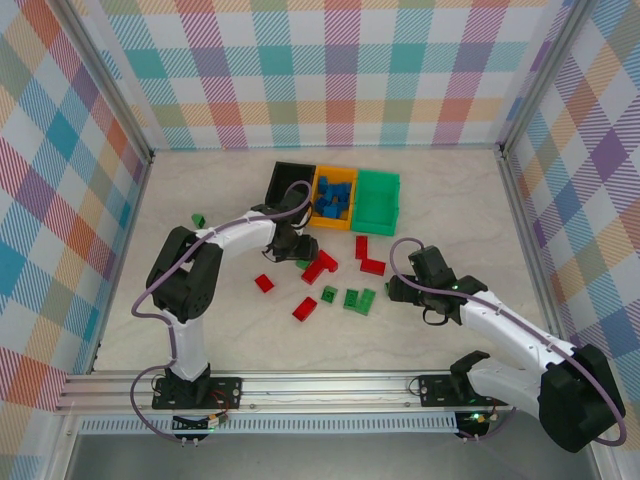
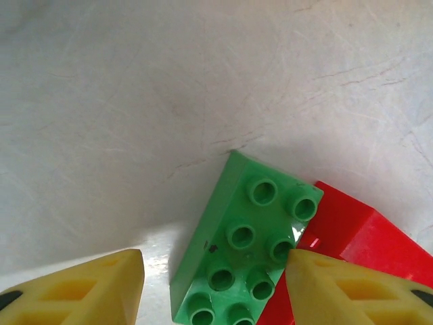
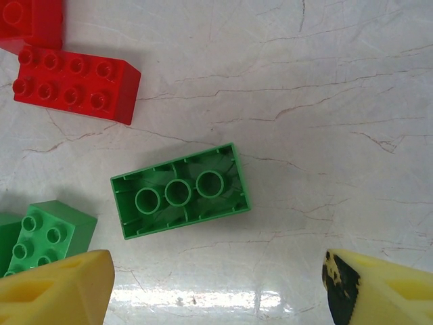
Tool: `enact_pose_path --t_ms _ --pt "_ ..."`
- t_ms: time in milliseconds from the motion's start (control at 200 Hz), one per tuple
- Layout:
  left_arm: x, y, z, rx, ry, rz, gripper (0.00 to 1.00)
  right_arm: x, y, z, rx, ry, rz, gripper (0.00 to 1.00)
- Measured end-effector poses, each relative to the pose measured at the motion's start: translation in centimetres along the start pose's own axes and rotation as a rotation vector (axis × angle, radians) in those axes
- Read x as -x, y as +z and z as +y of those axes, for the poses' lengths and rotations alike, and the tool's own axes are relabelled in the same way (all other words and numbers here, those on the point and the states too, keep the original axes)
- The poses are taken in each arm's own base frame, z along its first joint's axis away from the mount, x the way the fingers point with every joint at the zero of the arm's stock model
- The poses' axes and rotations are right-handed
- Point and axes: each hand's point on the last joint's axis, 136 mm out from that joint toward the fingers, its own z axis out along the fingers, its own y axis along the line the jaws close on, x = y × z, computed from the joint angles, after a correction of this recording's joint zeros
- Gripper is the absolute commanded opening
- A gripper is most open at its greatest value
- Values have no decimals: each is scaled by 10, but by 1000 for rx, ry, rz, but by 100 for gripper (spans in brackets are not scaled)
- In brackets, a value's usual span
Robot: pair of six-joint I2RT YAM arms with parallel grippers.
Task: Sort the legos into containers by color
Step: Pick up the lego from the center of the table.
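Straddles a studs-up green brick (image 2: 237,237) with the left gripper (image 2: 216,267), jaws apart, not clamped; red brick (image 2: 352,237) touching its right side. Holds the right gripper (image 3: 216,284) wide open, upside-down green brick (image 3: 179,191) lying on the table (image 3: 338,101) just ahead of the fingertips.

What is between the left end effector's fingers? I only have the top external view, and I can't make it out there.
Observer: The open left end effector straddles a studs-up green lego.
Operator: Anything crowding it?
Observer: A red lego sits against one long side of it.
Operator: And the right arm?
Observer: The right end effector hangs open near an upside-down green lego, hollow underside showing.
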Motion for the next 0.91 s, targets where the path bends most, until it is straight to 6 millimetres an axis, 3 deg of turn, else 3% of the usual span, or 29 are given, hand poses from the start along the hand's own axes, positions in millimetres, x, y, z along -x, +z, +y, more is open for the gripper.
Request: enact_pose_path --t_ms 165,355,425,675,810,905 --pt "5 -4 20 70 -17 -38 58 0 0 0 -3 0 -1 81" --pt "-2 -12 52 64 -93 -45 73 -1 1 -1 -6 -1 4 81" --pt "-3 -12 51 55 -88 -44 79 -1 1 -1 -7 -1 5 81" --pt "-7 -12 38 14 -48 -26 82 -3 5 -2 -17 -3 21 81" --pt "-4 -13 32 -13 -29 -23 77 -5 7 -4 -27 -4 28 81" --pt "2 -10 27 -25 -16 -9 68 -4 7 -5 -33 -5 25 81"
